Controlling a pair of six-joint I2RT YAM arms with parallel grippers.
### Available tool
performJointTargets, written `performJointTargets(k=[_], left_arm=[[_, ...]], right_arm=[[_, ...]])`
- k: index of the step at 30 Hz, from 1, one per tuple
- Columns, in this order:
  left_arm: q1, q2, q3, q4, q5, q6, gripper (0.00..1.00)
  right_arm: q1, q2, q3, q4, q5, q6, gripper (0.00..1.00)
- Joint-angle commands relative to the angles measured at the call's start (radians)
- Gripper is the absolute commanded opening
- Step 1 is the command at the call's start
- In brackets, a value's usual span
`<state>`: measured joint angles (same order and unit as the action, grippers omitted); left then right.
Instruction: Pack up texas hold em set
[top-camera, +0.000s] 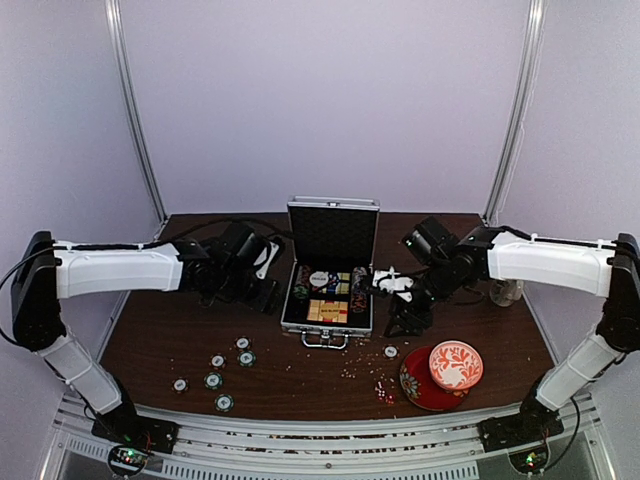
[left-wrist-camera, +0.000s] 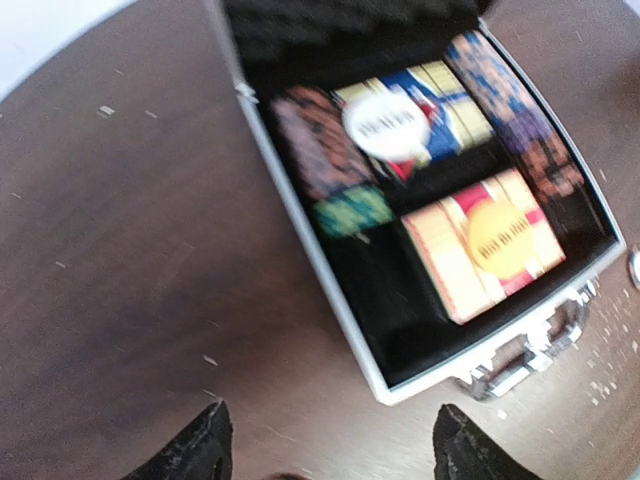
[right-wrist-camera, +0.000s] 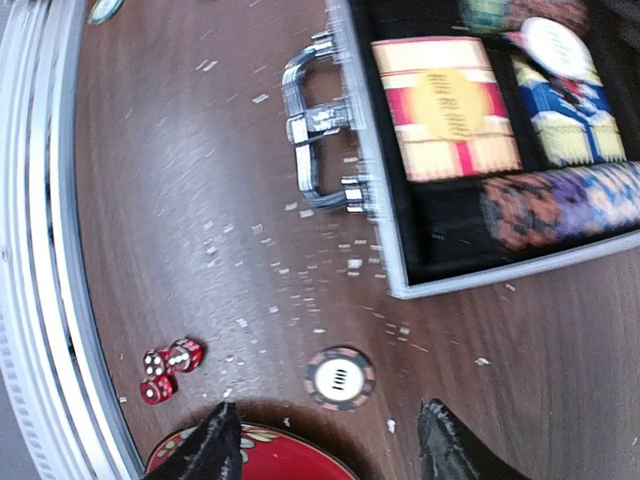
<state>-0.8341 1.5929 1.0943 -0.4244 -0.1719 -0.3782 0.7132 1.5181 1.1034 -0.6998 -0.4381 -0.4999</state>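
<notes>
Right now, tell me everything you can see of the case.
The case is small, silver and metal-looking, with black lining. It lies flat in the middle of the table, with its lid standing open at the back and its chrome handle toward the near edge. Inside sit two card boxes and rows of chips. Nothing else touches it.

The open briefcase (right-wrist-camera: 500, 272) holds a red-tan card box (right-wrist-camera: 445, 105) and a chip row (right-wrist-camera: 560, 205) — outside, several loose chips (right-wrist-camera: 340, 378) and three red dice (right-wrist-camera: 165, 365) lie on the table (right-wrist-camera: 180, 200).
</notes>
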Motion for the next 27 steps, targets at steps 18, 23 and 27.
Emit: performJointTargets(k=[18, 23, 27], left_arm=[[0.354, -0.193, -0.060, 0.302, 0.070, 0.223, 0.70], [0.356, -0.185, -0.054, 0.291, 0.079, 0.208, 0.69], [0.367, -0.186, -0.054, 0.294, 0.091, 0.202, 0.69]], right_arm=[[0.284, 0.190, -0.036, -0.091, 0.260, -0.183, 0.40], [0.301, 0.219, -0.038, -0.083, 0.266, -0.203, 0.40], [0.312, 0.223, -0.035, -0.088, 0.243, -0.220, 0.39]])
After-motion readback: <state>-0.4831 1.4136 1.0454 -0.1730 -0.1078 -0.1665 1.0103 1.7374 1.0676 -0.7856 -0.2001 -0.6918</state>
